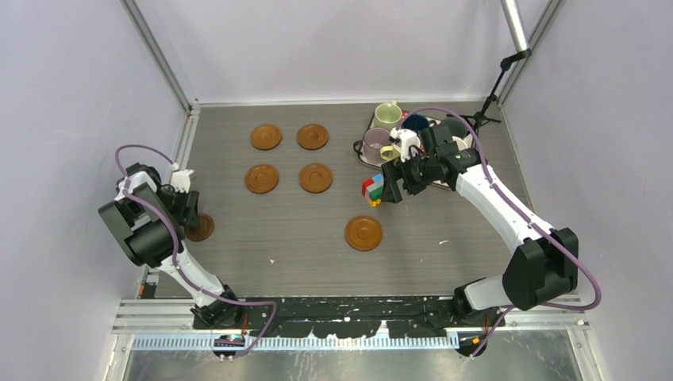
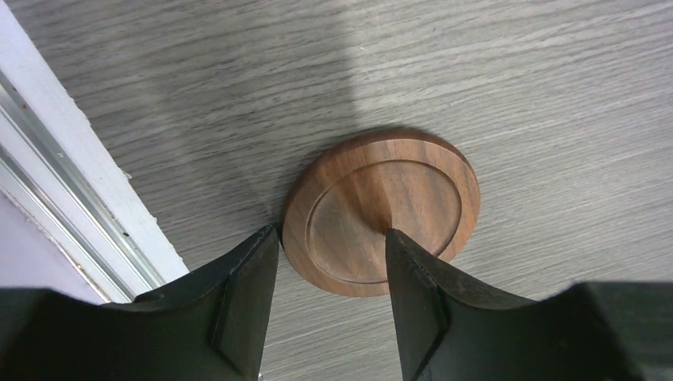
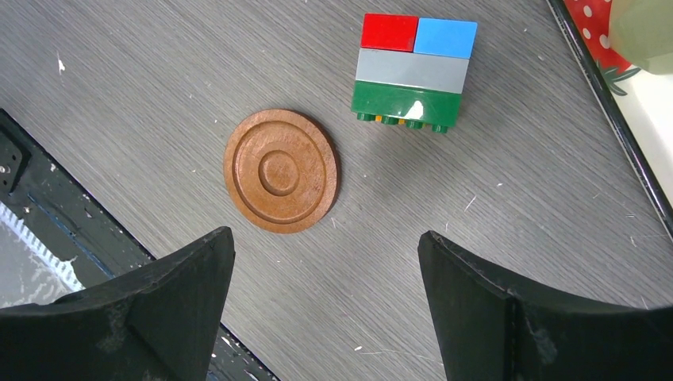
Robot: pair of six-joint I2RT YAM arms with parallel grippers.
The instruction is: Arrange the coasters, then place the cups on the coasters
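A dark brown coaster lies flat near the table's left edge. My left gripper is low over it, its jaws partly apart. The left fingertip is at the coaster's outer rim and the other rests over its inner face. Four coasters form a square, and one lies alone. Light green, mauve and dark blue cups stand at the back right. My right gripper hangs wide open and empty above the table.
A multicoloured block toy sits just left of my right gripper. The cups stand on a strawberry-print tray partly hidden by the right arm. A white rail borders the table close to the dark coaster.
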